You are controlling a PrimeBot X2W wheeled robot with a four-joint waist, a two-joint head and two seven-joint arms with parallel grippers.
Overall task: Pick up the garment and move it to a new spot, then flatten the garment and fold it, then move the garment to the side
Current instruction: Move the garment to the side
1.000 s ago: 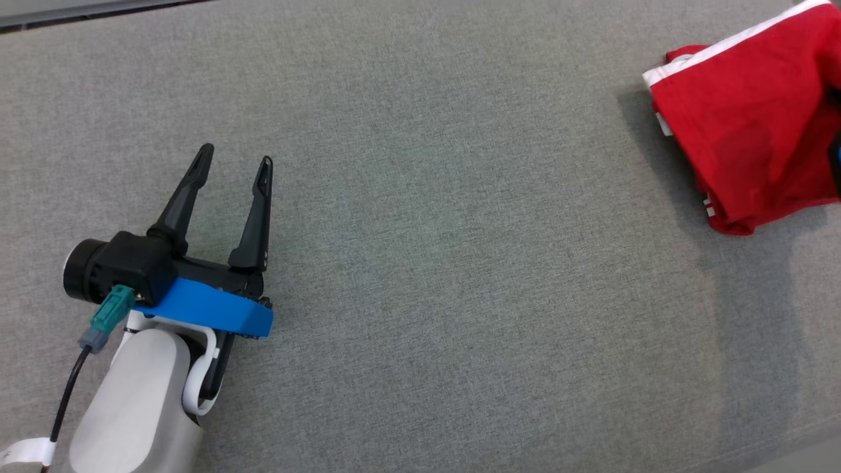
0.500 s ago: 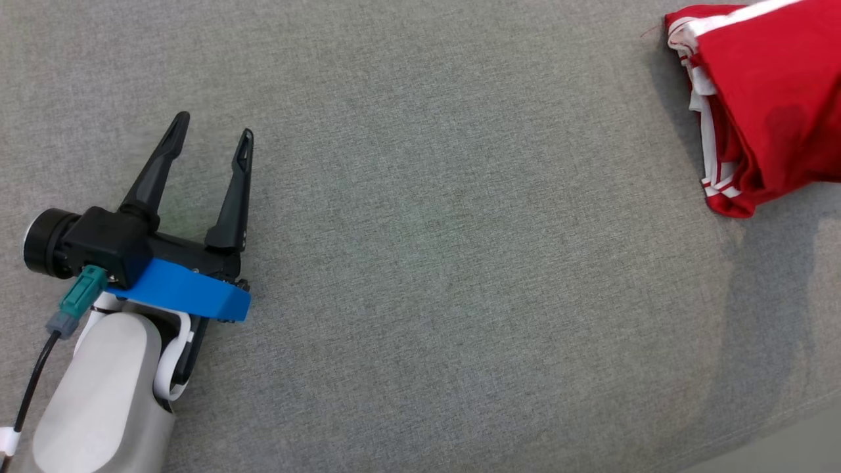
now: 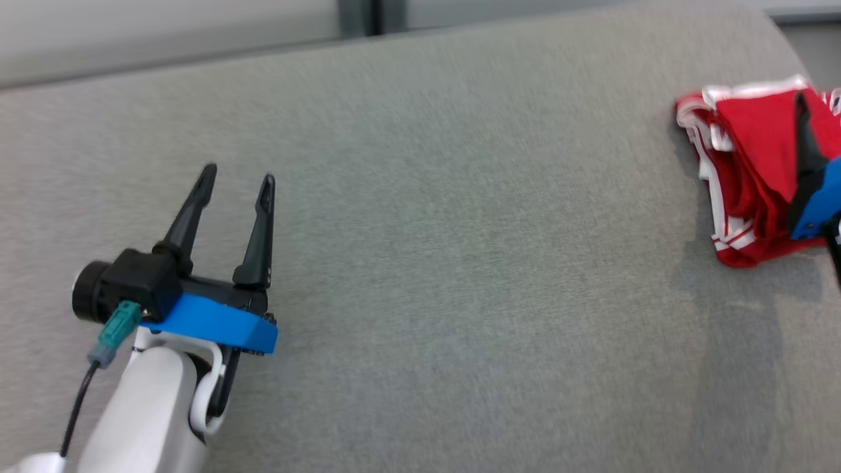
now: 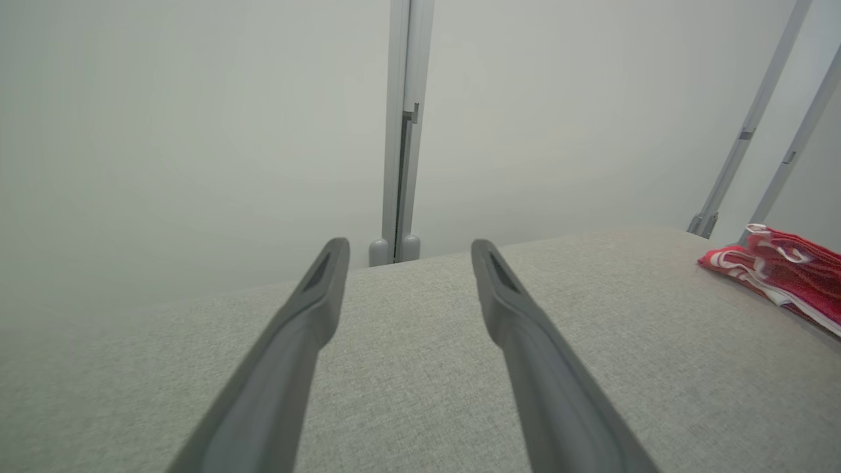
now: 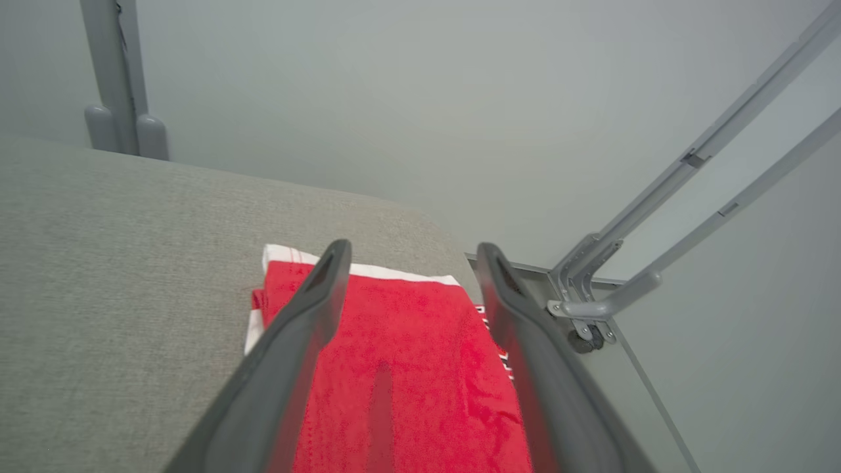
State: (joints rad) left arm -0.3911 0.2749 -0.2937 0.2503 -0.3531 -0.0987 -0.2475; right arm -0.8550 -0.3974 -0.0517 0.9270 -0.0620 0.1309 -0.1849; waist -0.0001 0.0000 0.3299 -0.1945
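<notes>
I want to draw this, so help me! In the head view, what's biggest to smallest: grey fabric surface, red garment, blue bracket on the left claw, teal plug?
1. grey fabric surface
2. red garment, though the picture's edge cuts it off
3. blue bracket on the left claw
4. teal plug, clearly smallest

Bare robot test lab, grey fabric-covered table [image 3: 460,263], plain pale wall panels [image 4: 197,131], grey metal struts [image 5: 690,157]

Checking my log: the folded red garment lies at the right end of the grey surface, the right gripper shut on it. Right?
No: the right gripper is open, its fingers spread over the red garment, as the right wrist view shows. The rest holds.
</notes>
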